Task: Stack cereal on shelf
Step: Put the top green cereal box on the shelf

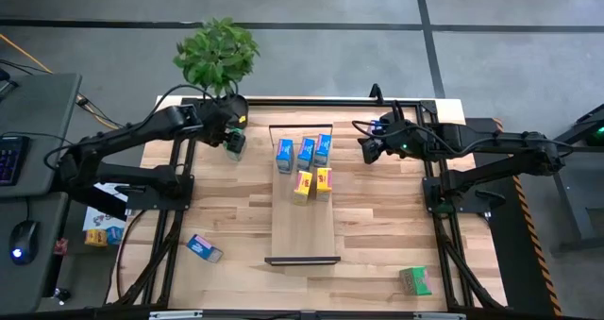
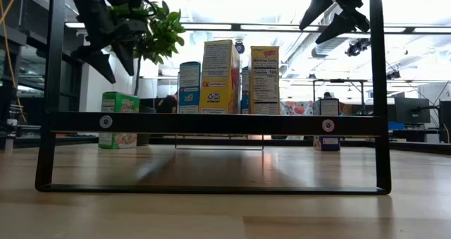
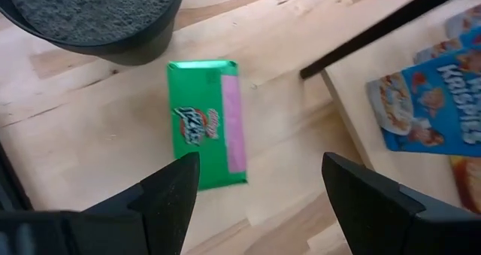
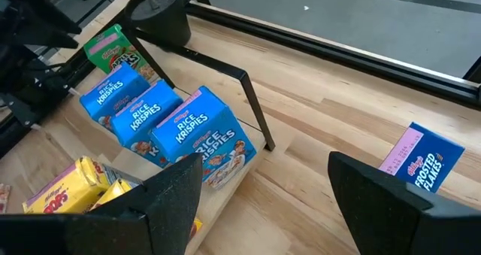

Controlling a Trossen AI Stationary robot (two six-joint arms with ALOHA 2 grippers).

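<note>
From above, five cereal boxes (image 1: 305,165) stand on the shelf (image 1: 304,230); others remain scattered on the desk (image 1: 236,216), so stacking looks roughly half done. In its wrist view, the open left claw (image 3: 259,187) hovers over a green box (image 3: 205,122). The right claw (image 4: 267,198), also open, hangs empty near the shelf's far end.

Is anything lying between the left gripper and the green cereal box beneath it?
No. In the left wrist view, the green cereal box lies beyond the open left gripper, the black plant pot beside it.
</note>
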